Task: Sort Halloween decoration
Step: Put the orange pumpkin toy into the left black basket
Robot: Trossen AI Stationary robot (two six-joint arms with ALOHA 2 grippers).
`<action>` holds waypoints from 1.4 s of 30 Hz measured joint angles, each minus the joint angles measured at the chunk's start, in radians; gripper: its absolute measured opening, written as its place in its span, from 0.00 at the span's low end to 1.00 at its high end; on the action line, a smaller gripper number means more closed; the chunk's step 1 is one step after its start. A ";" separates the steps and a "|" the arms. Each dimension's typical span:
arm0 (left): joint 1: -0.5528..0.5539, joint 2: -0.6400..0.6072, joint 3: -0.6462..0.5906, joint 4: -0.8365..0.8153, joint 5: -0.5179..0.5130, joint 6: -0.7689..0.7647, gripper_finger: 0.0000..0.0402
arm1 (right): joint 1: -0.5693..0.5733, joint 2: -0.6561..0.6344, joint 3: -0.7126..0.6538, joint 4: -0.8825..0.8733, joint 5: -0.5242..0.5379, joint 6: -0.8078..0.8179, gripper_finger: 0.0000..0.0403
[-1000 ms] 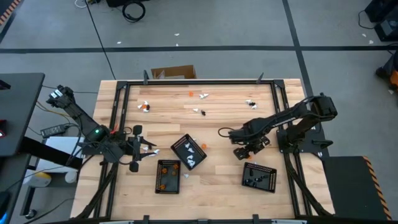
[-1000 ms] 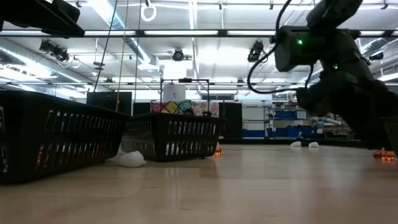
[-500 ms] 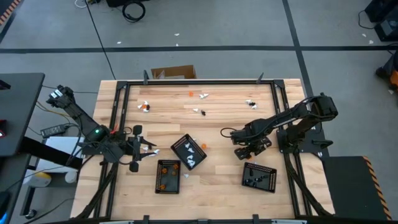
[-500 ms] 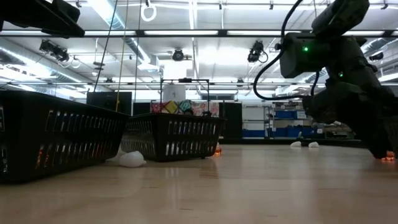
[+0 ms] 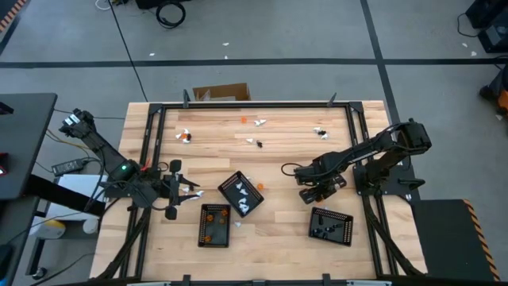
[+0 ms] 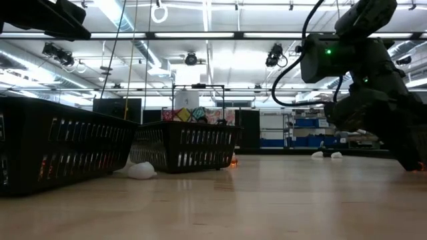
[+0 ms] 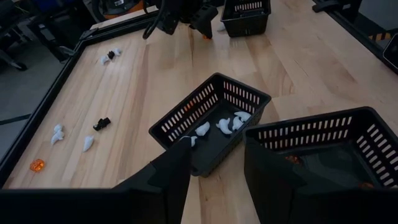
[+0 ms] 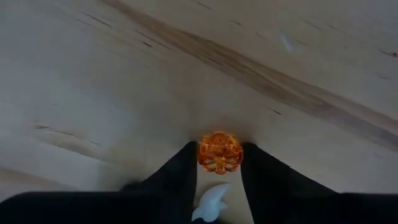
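The Halloween decoration is tiny orange, white and black pieces. Some lie loose on the far half of the table [image 5: 254,143], others in three black trays [image 5: 240,193], [image 5: 214,225], [image 5: 331,225]. My right gripper [image 8: 219,152] stands over the table right of centre [image 5: 311,193], shut on a small orange piece [image 8: 219,153]. A white piece [image 8: 211,202] shows farther back between its fingers. My left gripper [image 7: 217,171] hovers open at the table's left [image 5: 184,191], facing the tray of white pieces [image 7: 211,124]. My right gripper pinches the orange piece by its two opposite sides [image 8: 202,154] between the free ends of its two fingers. The fingers come from above and point down at the tabletop. The piece sits at the wood surface; whether it is lifted cannot be told.
A black metal frame [image 5: 151,127] runs along the table's edges. The tray with black pieces stands just nearside of my right gripper. In the low view the two nearer trays [image 6: 60,150], [image 6: 183,145] fill the left half.
My right gripper has gone a little toward the table's right edge and come over the orange piece, which showed beside it in the low view a second ago and is now partly hidden behind its fingers.
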 joint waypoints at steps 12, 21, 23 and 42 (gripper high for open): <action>0.000 0.000 0.000 0.000 0.000 0.000 0.39 | -0.001 0.005 0.130 0.020 0.123 -0.097 0.26; 0.000 0.000 0.000 0.000 0.000 0.000 0.39 | 0.015 0.016 0.205 0.476 0.177 -0.148 0.26; 0.000 0.000 0.000 0.002 0.000 0.000 0.39 | 0.038 0.052 0.259 0.515 0.197 -0.192 0.26; -0.001 0.000 0.000 -0.037 0.001 -0.067 0.39 | 0.127 0.686 1.117 0.450 0.184 -0.938 0.34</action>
